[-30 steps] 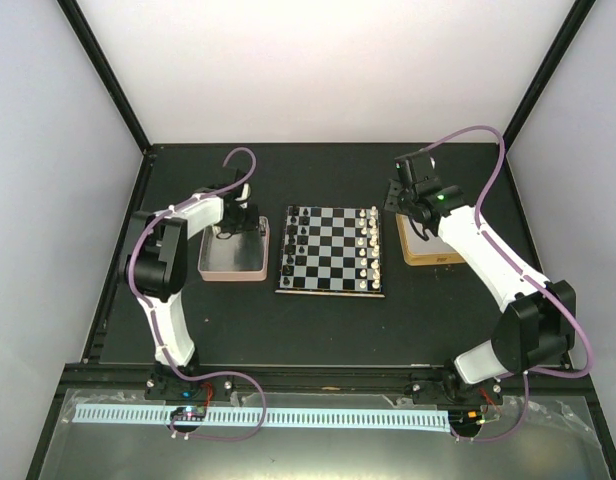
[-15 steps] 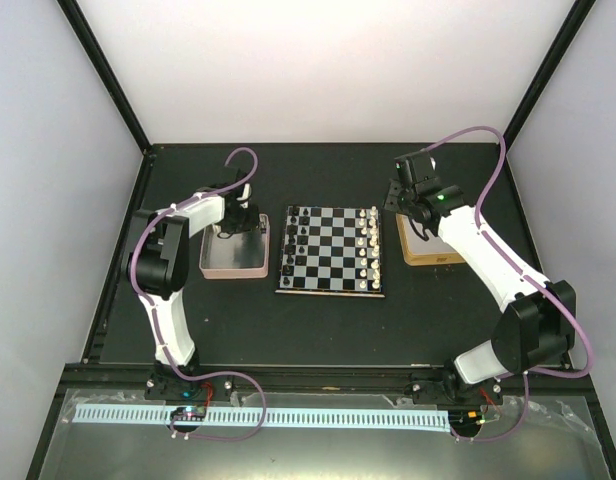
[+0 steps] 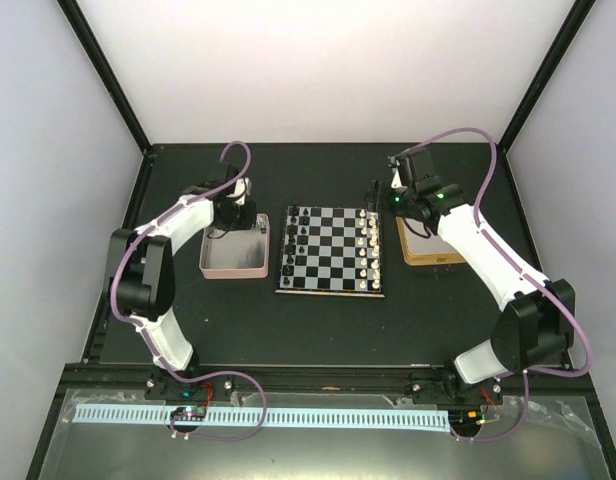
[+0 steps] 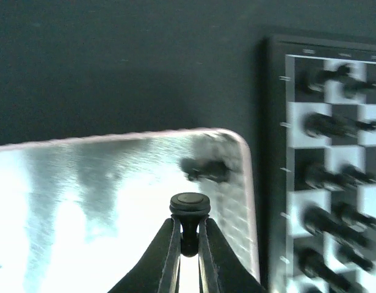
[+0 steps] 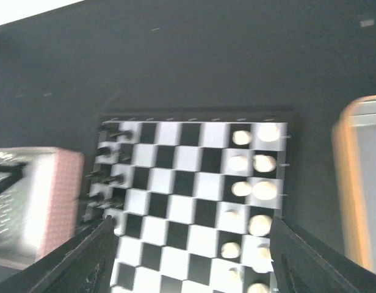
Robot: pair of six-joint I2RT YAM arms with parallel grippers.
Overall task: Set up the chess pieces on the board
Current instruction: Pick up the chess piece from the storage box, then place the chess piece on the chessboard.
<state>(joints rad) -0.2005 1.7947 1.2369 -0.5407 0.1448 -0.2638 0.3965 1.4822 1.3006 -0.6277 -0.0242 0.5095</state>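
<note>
2 grippers, 1 loaded: the left gripper (image 4: 188, 241) pinches a black chess piece (image 4: 189, 206) by its stem above the pink-rimmed tin (image 4: 115, 137). The board (image 3: 331, 250) lies at 3 o'clock of the tin; the right gripper (image 5: 192, 226) hangs by its 1 o'clock corner, fingers spread wide.

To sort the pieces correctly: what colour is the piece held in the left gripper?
Black. The piece shows best in the left wrist view.
</note>
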